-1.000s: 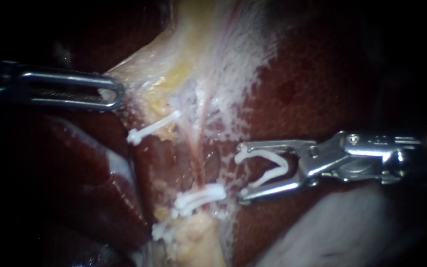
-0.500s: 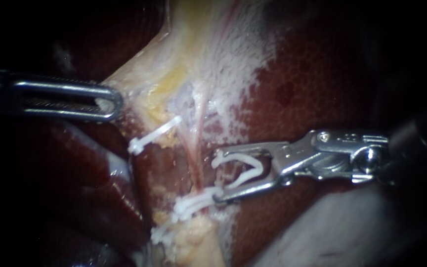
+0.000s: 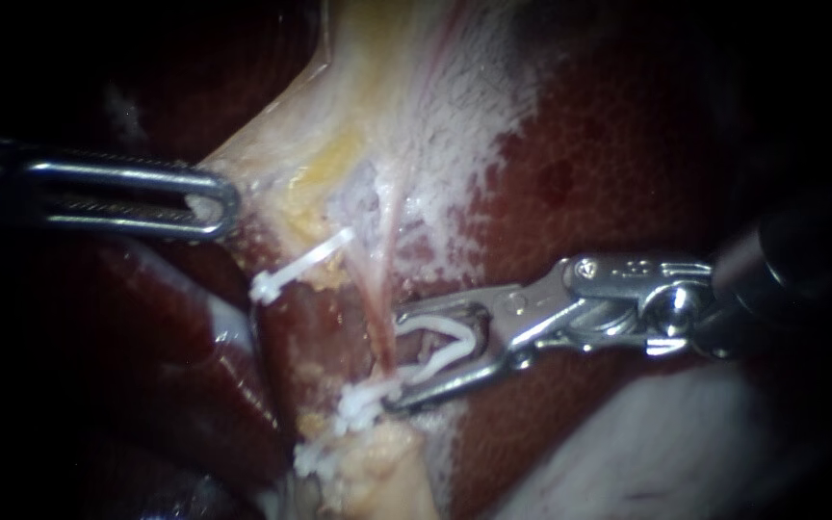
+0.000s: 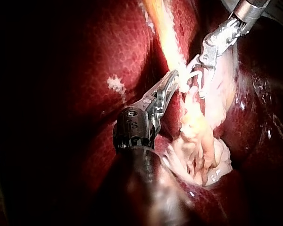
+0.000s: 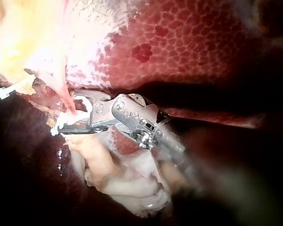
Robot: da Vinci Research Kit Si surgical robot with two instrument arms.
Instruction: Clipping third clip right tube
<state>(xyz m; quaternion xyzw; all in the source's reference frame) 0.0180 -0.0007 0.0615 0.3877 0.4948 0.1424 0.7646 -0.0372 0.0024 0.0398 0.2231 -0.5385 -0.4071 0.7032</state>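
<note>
Silver metal makes up the claw of my right instrument (image 3: 393,361). It is clamped on an open white clip (image 3: 440,347). One side of the claw presses on each arm of the clip, so the claw stands wide with the clip filling the gap.

The tips of the claw reach the right tube (image 3: 380,318). This tube is a thin pink string that runs down through the pale tissue (image 3: 358,96). I cannot tell if the tube is inside the mouth of the clip or only at its edge.

The lower tip is just beside a shut clip (image 3: 363,404) that sits across the same tube. A second shut clip (image 3: 312,455) lies lower down, next to a lump of yellow fat (image 3: 377,472). A slanted clip (image 3: 296,262) lies higher up, to the left of the pink tube.

Further out, my left instrument (image 3: 214,202) comes in from the left, well apart from the right one. Its claw is squeezed together on the edge of the pale tissue. The left wrist view shows the same pinch.

Dark red liver (image 3: 609,173) lies all around, with small spots on its skin.
</note>
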